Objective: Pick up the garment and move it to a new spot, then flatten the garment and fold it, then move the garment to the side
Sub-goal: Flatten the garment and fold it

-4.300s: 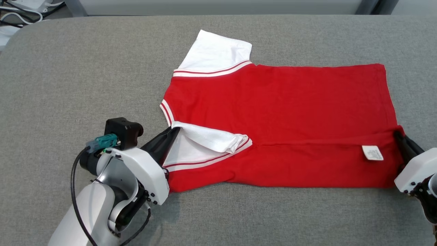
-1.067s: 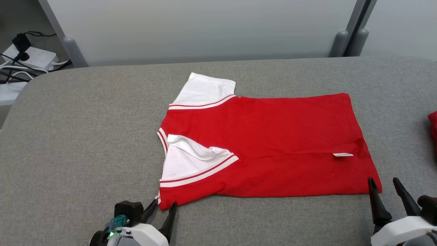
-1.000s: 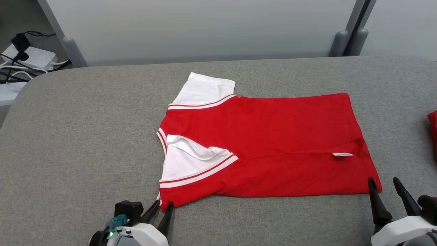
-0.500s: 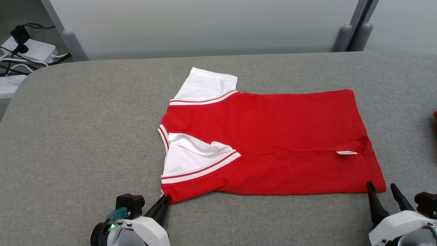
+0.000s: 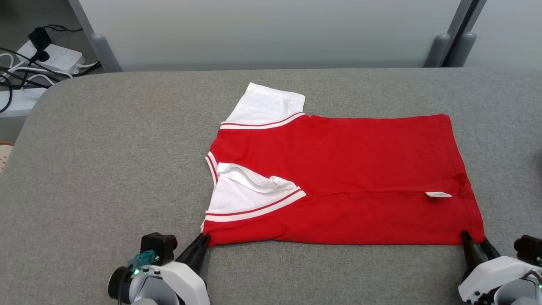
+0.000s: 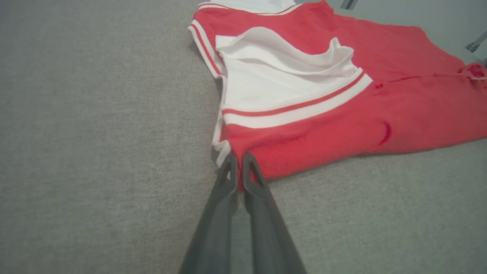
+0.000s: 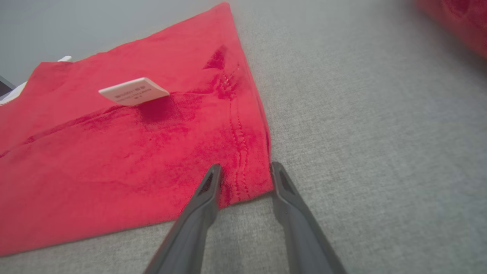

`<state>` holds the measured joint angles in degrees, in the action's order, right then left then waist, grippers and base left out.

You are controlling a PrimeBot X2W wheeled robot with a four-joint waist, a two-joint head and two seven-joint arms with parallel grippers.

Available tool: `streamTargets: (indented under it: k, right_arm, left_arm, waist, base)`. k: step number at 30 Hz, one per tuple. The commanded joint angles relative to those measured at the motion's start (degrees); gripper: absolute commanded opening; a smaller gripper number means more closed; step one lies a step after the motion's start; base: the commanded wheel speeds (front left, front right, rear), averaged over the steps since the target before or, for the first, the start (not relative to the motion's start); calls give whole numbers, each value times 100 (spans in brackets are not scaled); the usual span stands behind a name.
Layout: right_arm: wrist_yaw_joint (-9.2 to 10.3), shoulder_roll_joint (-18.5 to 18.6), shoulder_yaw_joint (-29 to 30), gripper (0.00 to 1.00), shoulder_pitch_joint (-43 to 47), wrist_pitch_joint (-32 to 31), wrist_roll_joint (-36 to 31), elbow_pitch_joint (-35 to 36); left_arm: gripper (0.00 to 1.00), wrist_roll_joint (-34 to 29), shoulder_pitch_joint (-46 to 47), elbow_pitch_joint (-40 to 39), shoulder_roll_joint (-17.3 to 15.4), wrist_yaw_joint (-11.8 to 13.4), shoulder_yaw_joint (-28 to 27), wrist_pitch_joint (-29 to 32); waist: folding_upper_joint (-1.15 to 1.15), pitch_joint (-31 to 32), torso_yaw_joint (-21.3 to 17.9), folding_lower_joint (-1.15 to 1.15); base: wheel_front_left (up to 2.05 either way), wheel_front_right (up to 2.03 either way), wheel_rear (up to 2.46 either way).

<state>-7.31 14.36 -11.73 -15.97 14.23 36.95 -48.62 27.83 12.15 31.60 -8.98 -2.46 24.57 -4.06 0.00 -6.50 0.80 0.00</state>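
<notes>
The garment [image 5: 338,169] is a red shirt with white sleeves, lying flat on the grey table [image 5: 106,169] with its near long edge folded over. My left gripper [image 5: 204,238] is shut on the garment's near left corner; in the left wrist view the garment [image 6: 418,114] has a sliver of red cloth pinched between the closed left gripper [image 6: 238,161] fingers. My right gripper [image 5: 475,238] is at the near right corner. In the right wrist view the right gripper [image 7: 245,169] stands open, its fingers straddling the hem corner of the garment [image 7: 114,152].
A white label [image 5: 438,194] sticks up near the garment's right hem. Another red cloth [image 7: 456,19] lies further right on the table. A power strip with cables [image 5: 55,53] sits off the table's far left. A pale wall with grey posts [image 5: 442,48] runs behind.
My left gripper has shut on the near left corner. My right gripper has slid forward onto the near right corner, its fingers drawing closer together. The head camera has shifted slightly.
</notes>
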Motion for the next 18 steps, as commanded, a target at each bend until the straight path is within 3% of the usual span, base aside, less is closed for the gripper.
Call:
streamTargets:
  k: [1, 2, 3, 4, 12, 18]
  right_arm:
    - [-18, 111, -155, 44, -111, 76, 72, 44]
    - [-18, 117, -190, 29, -133, 76, 120, 10]
    - [-18, 124, -239, 4, -152, 76, 159, -20]
    - [-18, 133, -284, 0, -170, 76, 195, -40]
    - [-18, 343, -712, 0, -132, 76, 361, 0]
    - [-18, 580, -1009, 0, 82, 76, 497, 182]
  left_arm:
    - [0, 36, 139, -173, -149, 41, -177, -17]
    - [0, 37, 133, -198, -161, 46, -175, -14]
    - [0, 40, 126, -219, -171, 51, -172, -9]
    - [0, 43, 120, -238, -179, 57, -169, 1]
    - [0, 38, -9, -561, -322, 124, -109, 205]
    - [0, 74, -375, -1255, -534, 339, -111, 613]
  waist:
    - [0, 1, -6, 0]
    - [0, 2, -11, 0]
    - [0, 7, -15, 0]
    - [0, 12, -19, 0]
    - [0, 71, -35, 0]
    - [0, 86, -47, 0]
  base:
    - [0, 0, 0]
    - [0, 0, 0]
    - [0, 0, 0]
    - [0, 0, 0]
    - [0, 0, 0]
    - [0, 0, 0]
